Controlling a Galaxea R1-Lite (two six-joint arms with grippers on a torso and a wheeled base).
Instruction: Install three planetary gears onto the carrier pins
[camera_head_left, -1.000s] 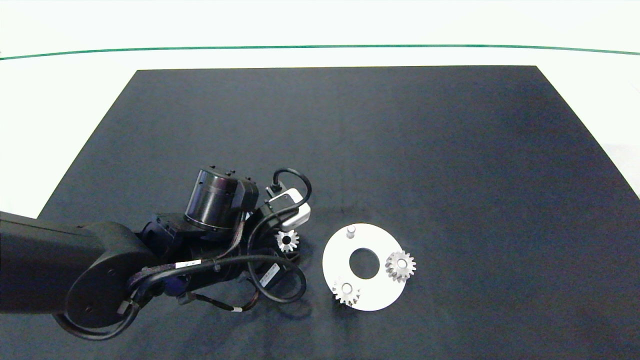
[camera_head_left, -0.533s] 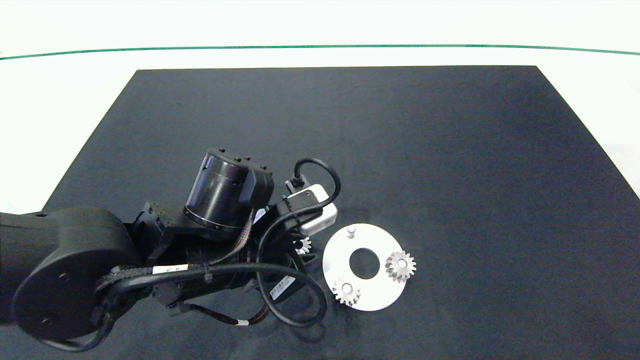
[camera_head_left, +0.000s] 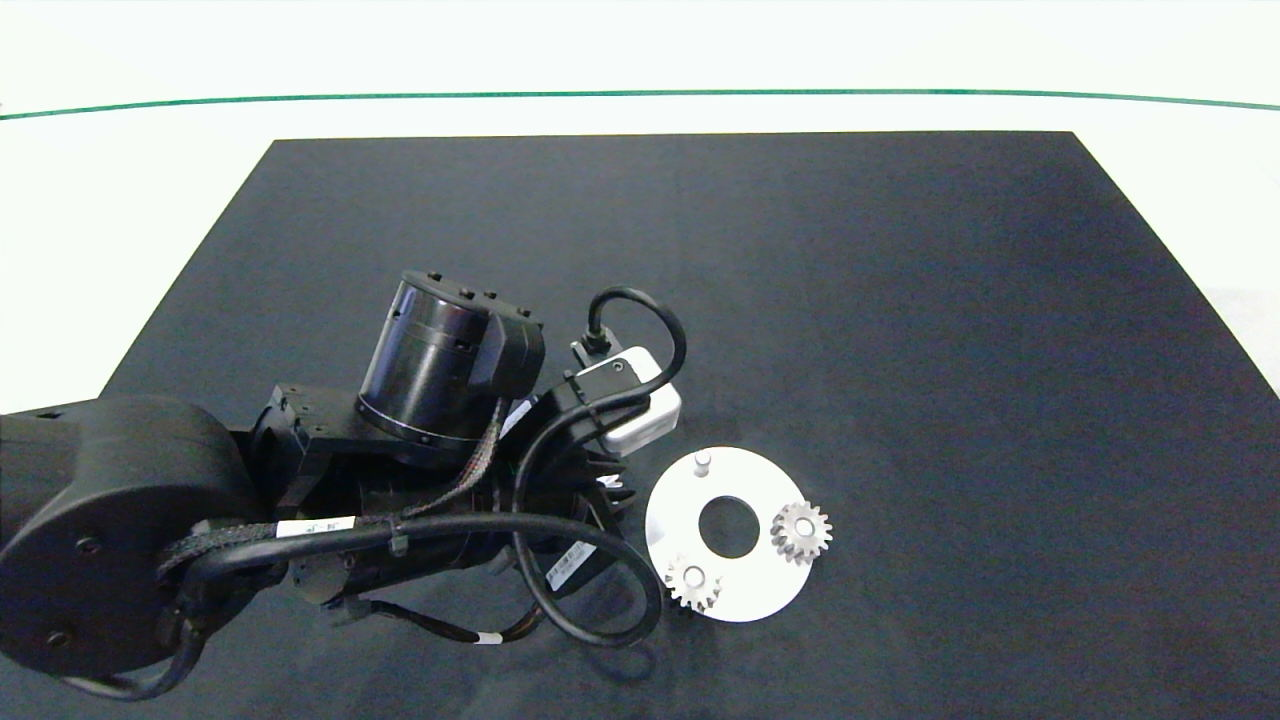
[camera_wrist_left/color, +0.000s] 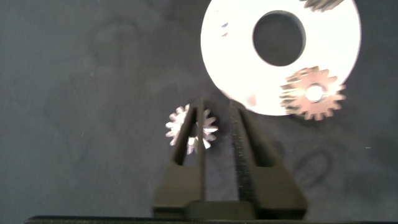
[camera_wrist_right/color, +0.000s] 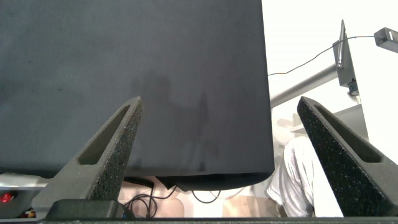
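Silvery gear (camera_wrist_left/color: 191, 127) on the mat under left gripper (camera_wrist_left/color: 216, 112) beside white disc (camera_wrist_left/color: 236, 74); right gripper (camera_wrist_right/color: 221, 109) spread wide.

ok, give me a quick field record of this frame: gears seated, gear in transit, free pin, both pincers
gears seated: two planetary gears on the carrier disc, one at its near edge, one at its right side
gear in transit: none; third gear lying flat on the mat, just off the disc's left rim
free pin: one bare carrier pin at the disc's far side
left pincer: empty, above the third gear, hidden under the arm in the head view
right pincer: open, empty, off past the mat's edge
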